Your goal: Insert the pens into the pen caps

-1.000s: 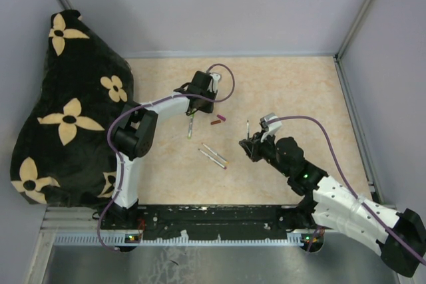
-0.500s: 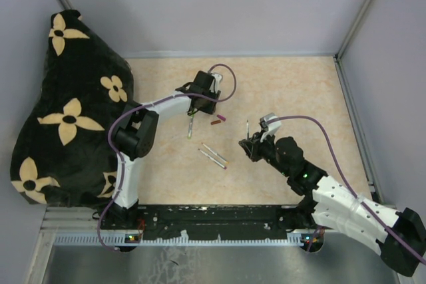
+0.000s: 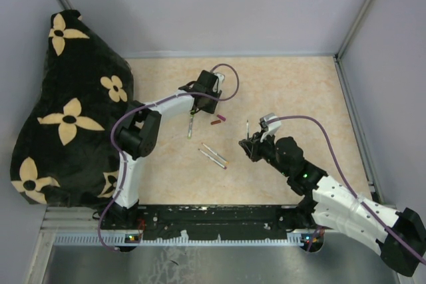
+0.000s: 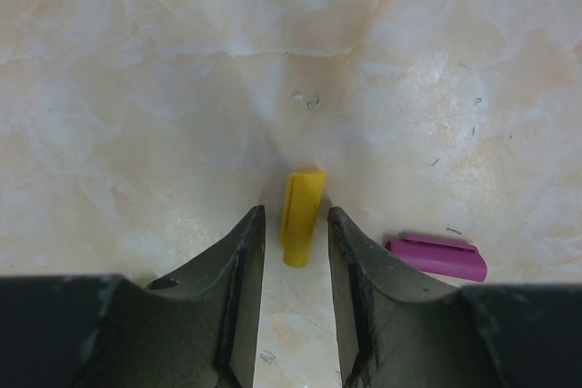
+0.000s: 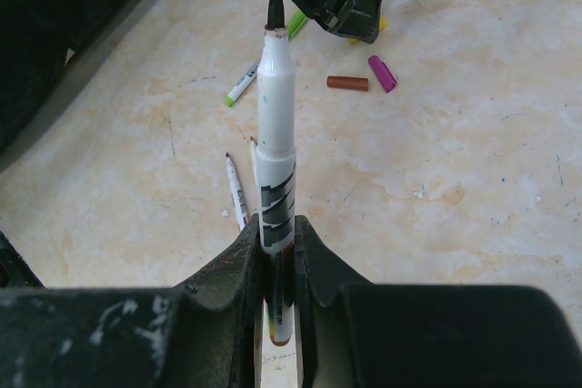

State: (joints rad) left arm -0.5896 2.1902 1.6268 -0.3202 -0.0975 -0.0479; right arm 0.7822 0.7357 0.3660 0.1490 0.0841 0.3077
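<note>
My left gripper (image 4: 296, 224) is open, low over the table, its jaws either side of the near end of the orange-yellow cap (image 4: 303, 215). The magenta cap (image 4: 436, 256) lies just to its right. In the top view the left gripper (image 3: 200, 103) is at the table's middle back, with the magenta cap (image 3: 221, 117) and the dark red cap (image 3: 215, 122) beside it. My right gripper (image 5: 277, 233) is shut on a white pen (image 5: 275, 115) and holds it upright with its dark tip up. It also shows in the top view (image 3: 249, 143).
A green-tipped pen (image 3: 191, 126) lies below the left gripper. Two more pens (image 3: 213, 155) lie side by side between the arms. A black flowered cloth (image 3: 66, 118) covers the left side. Grey walls enclose the table.
My left gripper has shifted slightly to the right. The right arm and its pen have not moved.
</note>
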